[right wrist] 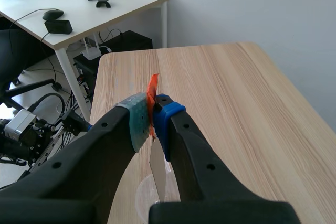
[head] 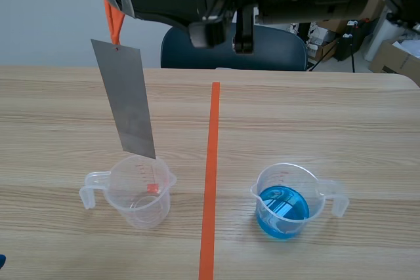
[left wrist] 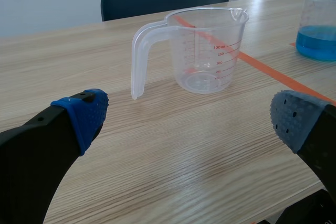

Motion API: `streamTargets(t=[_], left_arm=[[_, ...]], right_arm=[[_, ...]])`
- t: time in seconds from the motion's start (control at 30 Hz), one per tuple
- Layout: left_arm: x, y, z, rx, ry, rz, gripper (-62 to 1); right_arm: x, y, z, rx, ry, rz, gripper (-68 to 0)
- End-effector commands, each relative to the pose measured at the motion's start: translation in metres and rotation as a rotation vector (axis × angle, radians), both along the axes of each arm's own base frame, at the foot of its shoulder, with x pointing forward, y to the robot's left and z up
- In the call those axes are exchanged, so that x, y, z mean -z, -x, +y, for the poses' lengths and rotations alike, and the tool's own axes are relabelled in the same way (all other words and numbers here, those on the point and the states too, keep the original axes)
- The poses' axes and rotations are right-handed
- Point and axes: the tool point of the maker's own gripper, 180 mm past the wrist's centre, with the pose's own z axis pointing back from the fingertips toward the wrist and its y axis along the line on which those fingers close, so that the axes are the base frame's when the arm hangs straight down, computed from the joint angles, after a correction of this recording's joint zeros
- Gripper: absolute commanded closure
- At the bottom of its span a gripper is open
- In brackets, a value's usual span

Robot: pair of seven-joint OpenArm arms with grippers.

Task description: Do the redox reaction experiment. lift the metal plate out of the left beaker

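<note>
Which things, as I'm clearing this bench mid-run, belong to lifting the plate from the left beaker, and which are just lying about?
Job in hand: metal plate, hanging above the empty left beaker; right gripper, fingers shut on its orange strap.
Lying about: beaker of blue liquid; open left gripper; blue chair; cardboard boxes.

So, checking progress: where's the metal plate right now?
Scene view, left of the tape line: the metal plate hangs tilted over the left beaker, its lower edge near the rim, its orange strap pinched in the jaws of the right gripper.
</note>
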Motion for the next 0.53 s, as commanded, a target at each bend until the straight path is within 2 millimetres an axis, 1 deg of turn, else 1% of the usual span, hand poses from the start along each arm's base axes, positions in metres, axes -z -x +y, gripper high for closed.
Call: streamTargets(t=[0.0, 0.5], left_arm=[[-0.0091, 0.0033, 0.0022, 0.005, 0.013, -0.039, -62.3], [-0.0091, 0.0033, 0.0022, 0.005, 0.013, -0.039, -62.3]], right_arm=[[-0.0128, 0.0017, 0.0018, -0.011, -0.027, -0.025, 0.2], [-0.0108, 0.0020, 0.0018, -0.012, -0.019, -0.020, 0.2]])
